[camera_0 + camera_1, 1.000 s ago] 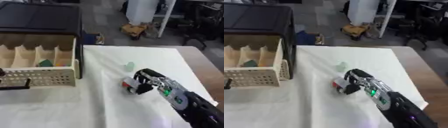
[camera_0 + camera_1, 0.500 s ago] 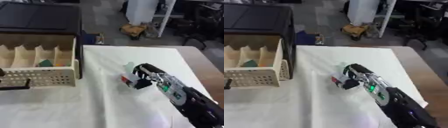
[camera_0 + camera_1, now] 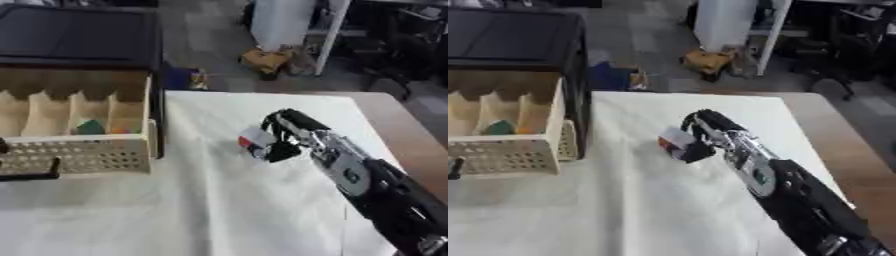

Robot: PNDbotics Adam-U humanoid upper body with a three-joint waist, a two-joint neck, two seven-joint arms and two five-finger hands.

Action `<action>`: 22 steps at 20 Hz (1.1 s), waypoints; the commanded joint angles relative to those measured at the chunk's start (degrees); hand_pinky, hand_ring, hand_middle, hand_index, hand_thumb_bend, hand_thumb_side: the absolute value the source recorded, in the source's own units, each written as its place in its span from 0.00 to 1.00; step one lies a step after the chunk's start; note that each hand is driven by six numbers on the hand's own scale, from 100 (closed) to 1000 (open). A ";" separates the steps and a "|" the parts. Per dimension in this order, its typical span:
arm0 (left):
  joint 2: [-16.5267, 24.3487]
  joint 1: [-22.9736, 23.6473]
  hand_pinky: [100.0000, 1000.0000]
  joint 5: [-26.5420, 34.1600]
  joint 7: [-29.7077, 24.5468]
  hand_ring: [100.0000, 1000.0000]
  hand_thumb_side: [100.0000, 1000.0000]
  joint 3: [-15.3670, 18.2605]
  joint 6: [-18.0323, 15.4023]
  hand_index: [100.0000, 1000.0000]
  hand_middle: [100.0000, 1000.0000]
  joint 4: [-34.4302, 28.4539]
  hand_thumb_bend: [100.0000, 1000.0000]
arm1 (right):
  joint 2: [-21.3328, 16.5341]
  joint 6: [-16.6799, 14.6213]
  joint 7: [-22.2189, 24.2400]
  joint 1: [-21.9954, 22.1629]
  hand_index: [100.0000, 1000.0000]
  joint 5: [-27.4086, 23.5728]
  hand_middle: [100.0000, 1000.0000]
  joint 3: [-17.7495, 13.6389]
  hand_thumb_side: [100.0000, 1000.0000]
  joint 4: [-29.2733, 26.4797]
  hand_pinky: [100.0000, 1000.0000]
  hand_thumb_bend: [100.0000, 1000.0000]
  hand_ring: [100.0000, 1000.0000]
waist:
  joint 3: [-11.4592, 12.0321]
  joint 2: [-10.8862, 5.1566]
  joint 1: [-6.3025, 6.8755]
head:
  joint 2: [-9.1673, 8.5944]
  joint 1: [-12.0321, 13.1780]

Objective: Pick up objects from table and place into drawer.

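Observation:
My right hand (image 3: pixel 293 133) is over the middle of the white table, its fingers curled round a small white object with red and dark marks (image 3: pixel 255 141), held above the cloth. To the left the pulled-out drawer (image 3: pixel 83 155) shows wooden dividers and a perforated front with a black handle (image 3: pixel 31 173). A green piece (image 3: pixel 88 127) and an orange piece (image 3: pixel 120 131) lie in its right-hand compartments. The small pale green thing seen earlier on the cloth is hidden behind the hand. Only a fingertip of my left hand shows, at the left edge of the left eye view.
A black cabinet top (image 3: pixel 74 35) sits behind the drawer. The white cloth (image 3: pixel 219 200) covers the table; a brown table edge (image 3: pixel 407 135) runs along the right. Beyond the far edge are floor clutter and a yellow object (image 3: pixel 265 58).
My right hand has lifted the small white object and carried it up and away, toward the table's far edge. The pale green thing is now covered by the hand.

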 commanded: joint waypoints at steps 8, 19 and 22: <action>0.18 0.48 0.47 0.35 0.35 0.45 1.00 -0.01 0.56 0.65 0.53 0.56 0.02 | -1.10 -2.31 -0.80 -5.94 0.54 0.29 0.23 -0.61 0.37 -0.75 0.52 0.04 0.50 | -0.11 -1.02 0.34 | -0.61 0.31; 0.23 0.48 0.47 1.14 0.55 0.45 1.00 0.00 0.70 0.65 0.53 0.56 0.03 | 1.20 -3.17 -1.40 -13.46 0.54 0.17 0.21 -0.60 0.42 -2.11 0.52 0.03 0.48 | 0.16 -1.72 0.38 | -0.88 1.43; 0.28 0.46 0.47 1.35 0.59 0.45 1.00 0.00 0.66 0.65 0.53 0.56 0.03 | 1.87 -2.78 -2.24 -15.29 0.53 -0.14 0.20 -1.09 0.49 -3.03 0.52 0.03 0.47 | 0.29 -1.90 0.42 | -1.05 1.88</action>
